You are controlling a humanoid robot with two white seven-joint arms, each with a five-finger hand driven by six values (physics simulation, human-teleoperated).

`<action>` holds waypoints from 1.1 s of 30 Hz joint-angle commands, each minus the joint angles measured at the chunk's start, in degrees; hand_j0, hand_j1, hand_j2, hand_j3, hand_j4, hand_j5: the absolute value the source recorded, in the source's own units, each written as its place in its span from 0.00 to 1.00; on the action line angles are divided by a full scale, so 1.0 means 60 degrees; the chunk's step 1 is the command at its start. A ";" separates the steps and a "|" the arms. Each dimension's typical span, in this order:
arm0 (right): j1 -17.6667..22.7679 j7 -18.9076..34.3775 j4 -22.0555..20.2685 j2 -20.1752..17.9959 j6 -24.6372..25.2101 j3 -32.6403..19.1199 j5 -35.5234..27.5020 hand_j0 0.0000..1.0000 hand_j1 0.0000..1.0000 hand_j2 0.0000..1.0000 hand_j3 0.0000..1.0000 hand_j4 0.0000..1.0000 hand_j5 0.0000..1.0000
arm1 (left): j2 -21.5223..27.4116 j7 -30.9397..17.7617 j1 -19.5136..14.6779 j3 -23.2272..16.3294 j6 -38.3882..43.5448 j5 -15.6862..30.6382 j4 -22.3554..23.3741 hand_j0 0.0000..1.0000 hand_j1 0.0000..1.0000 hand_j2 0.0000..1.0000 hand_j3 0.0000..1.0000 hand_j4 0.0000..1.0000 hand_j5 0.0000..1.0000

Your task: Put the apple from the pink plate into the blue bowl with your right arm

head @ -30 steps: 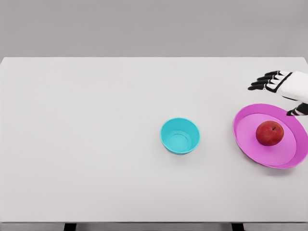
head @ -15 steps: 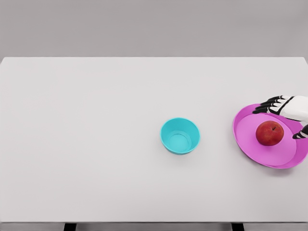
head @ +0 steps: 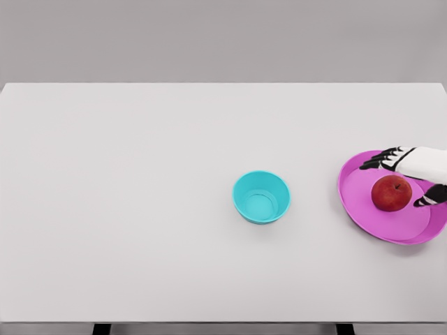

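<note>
Head view looked down on a white desk (head: 140,209) that filled most of the picture. Just right of the middle stood the blue bowl (head: 261,197), upright, with nothing inside it. Well apart from it, near the right edge, lay the pink plate (head: 363,202), its right side cut off by the picture's border. The red apple (head: 391,193) sat on the plate, a little right of the plate's centre, stem up. The right hand (head: 418,171) came in from the right edge, over the far right part of the plate. Its dark fingers (head: 380,162) were spread and reached leftward just beyond the apple's far side, while the thumb showed at the apple's right. The fingers were wide apart and held nothing; whether any of them touched the apple could not be told. The apple rested on the plate, not lifted.
</note>
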 commanded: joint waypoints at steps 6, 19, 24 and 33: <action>-0.0103 -0.0002 0.0343 0.0102 0.0020 0.0415 0.0113 1.00 1.00 1.00 1.00 1.00 1.00 | 0.0000 -0.0001 0.0000 0.0002 0.0000 -0.0001 0.0001 1.00 1.00 1.00 1.00 1.00 1.00; -0.0337 -0.0002 0.0548 0.0219 0.0020 0.0781 0.0303 1.00 1.00 1.00 1.00 1.00 1.00 | 0.0000 -0.0001 0.0000 0.0002 0.0000 -0.0001 0.0001 1.00 1.00 1.00 1.00 1.00 1.00; -0.0366 -0.0002 0.0533 0.0248 0.0020 0.0913 0.0303 1.00 1.00 1.00 1.00 1.00 1.00 | 0.0000 -0.0001 0.0000 0.0002 0.0000 -0.0015 0.0001 1.00 1.00 1.00 1.00 1.00 1.00; -0.0396 -0.0002 0.0533 0.0278 0.0020 0.1089 0.0303 0.95 0.95 0.95 0.95 0.95 0.95 | 0.0000 -0.0001 0.0000 0.0002 0.0000 -0.0001 0.0001 1.00 1.00 1.00 1.00 1.00 1.00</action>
